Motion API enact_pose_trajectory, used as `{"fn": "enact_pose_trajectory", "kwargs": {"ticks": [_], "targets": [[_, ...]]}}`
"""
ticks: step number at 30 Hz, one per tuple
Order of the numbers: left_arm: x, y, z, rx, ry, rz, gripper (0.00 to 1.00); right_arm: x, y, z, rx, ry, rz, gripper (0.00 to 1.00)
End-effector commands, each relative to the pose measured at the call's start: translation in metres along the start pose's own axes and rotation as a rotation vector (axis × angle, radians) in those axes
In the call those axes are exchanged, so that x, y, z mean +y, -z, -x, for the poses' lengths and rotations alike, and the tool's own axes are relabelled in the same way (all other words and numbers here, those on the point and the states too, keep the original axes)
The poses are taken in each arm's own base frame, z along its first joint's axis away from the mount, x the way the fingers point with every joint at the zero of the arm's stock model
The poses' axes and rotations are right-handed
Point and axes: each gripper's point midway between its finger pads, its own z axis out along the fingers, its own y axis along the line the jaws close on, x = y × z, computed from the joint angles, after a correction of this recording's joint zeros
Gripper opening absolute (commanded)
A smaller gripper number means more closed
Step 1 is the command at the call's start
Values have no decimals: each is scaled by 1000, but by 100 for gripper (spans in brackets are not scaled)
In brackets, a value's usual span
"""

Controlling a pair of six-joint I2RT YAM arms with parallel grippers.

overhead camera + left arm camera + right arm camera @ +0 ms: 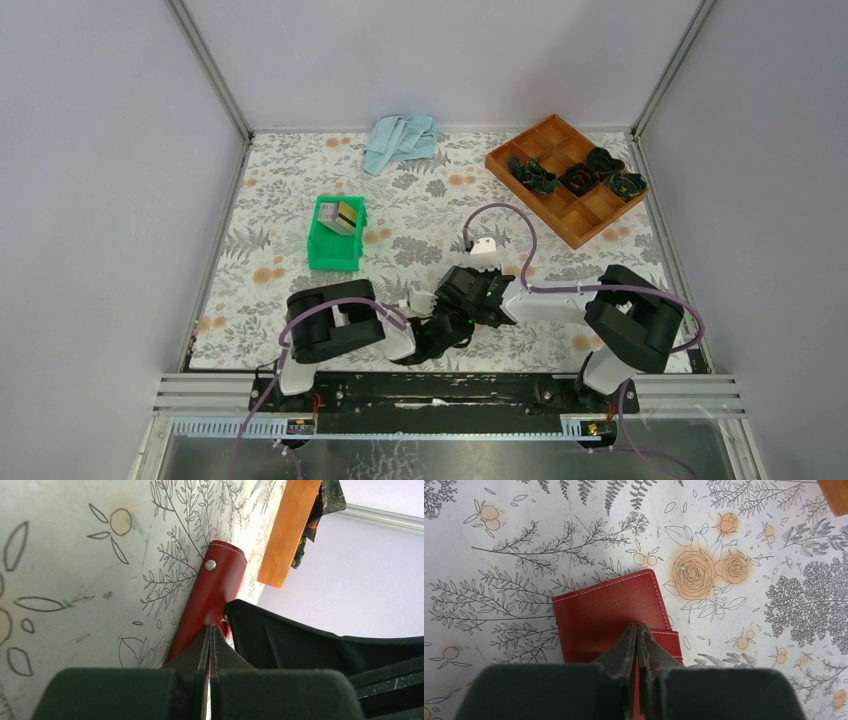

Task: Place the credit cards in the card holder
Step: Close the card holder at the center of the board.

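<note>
The card holder [609,615] is a dark red folding case lying on the flowered table. In the right wrist view my right gripper [638,626] has its jaws closed on the holder's near edge, with red material between the fingers. In the left wrist view my left gripper [210,626] is shut at the holder's red body, and the black right gripper [325,650] is right beside it. In the top view both grippers [452,318] meet near the table's front centre and hide the holder. Gold and pale credit cards [345,215] stand in the green bin [333,252].
An orange compartment tray [565,180] with dark items is at the back right; its edge also shows in the left wrist view [290,530]. A pale blue cloth [400,140] lies at the back centre. The green bin stands left of centre.
</note>
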Motion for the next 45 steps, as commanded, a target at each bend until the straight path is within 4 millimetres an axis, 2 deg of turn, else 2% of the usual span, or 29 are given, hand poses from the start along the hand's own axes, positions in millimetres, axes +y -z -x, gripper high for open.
{"fn": "enact_pose_trajectory", "kwargs": {"ticks": [1,10,16,25,35,38,40,45], "targets": [[128,15,53,-85,-348,373,0,21,5,-73,233,-22,119,0],[132,19,46,-73,-339,375,0,11,11,-107,272,-53,99,0],[134,20,37,-66,-342,374,0,0,18,-111,249,-100,93,0],[131,21,29,-64,-349,368,0,-11,16,-137,277,-130,77,0],[134,24,28,-68,-342,373,0,-12,11,-161,325,-146,87,0],[133,24,28,-70,-342,370,0,-13,12,-159,313,-148,85,0],[130,26,30,-78,-339,363,0,-11,13,-148,285,-150,91,4],[110,32,42,-120,-369,313,6,-5,25,-96,170,-143,102,31]]}}
